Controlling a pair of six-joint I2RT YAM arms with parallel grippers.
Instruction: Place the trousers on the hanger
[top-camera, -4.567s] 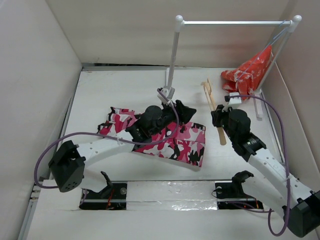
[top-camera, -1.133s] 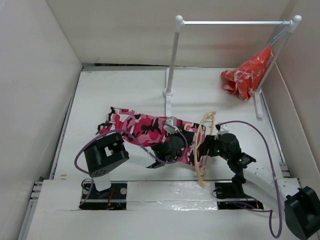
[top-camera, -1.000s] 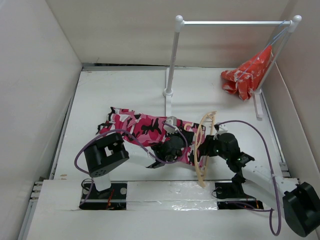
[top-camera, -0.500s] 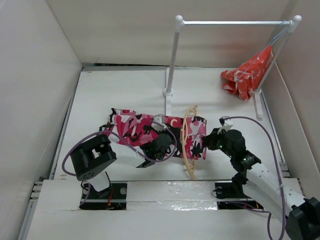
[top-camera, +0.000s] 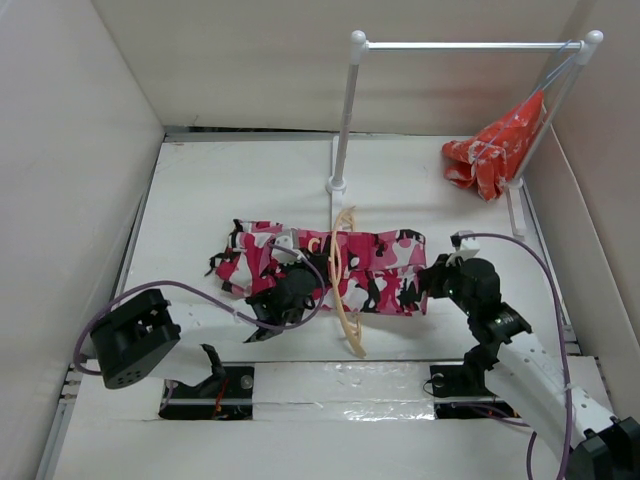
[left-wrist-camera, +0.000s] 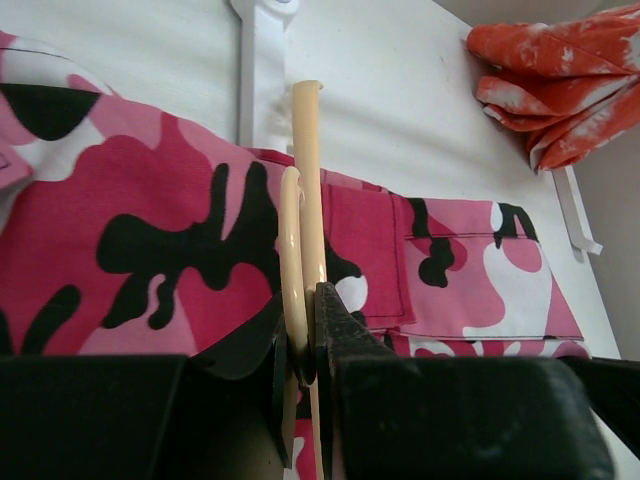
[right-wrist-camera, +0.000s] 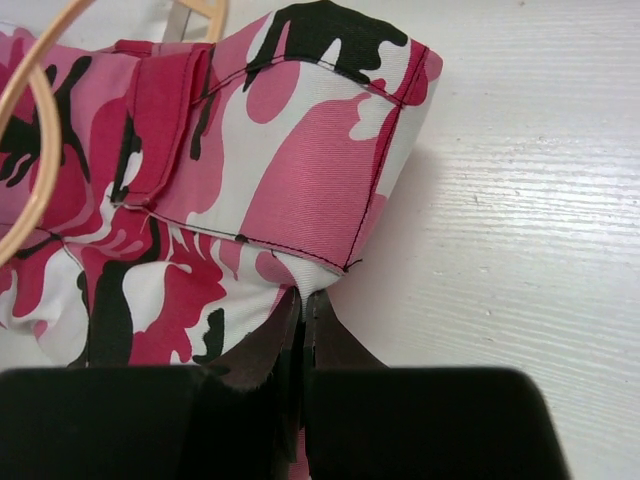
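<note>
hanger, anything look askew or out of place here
The hanger stands on edge, tilted across the trousers rather than lying flat, because the left tool clamps it. The trousers' left end is bunched up. Nothing looks damaged.

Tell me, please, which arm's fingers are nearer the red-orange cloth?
Right. The right fingers pinch the trousers' end in front of the cloth; the left fingers clamp the hanger farther left.

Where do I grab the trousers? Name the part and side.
Probably the hemmed corner at the right end of the trousers, approached low from the right: it stands lifted off the table, clear of the hanger, and the right gripper is shut on it.
</note>
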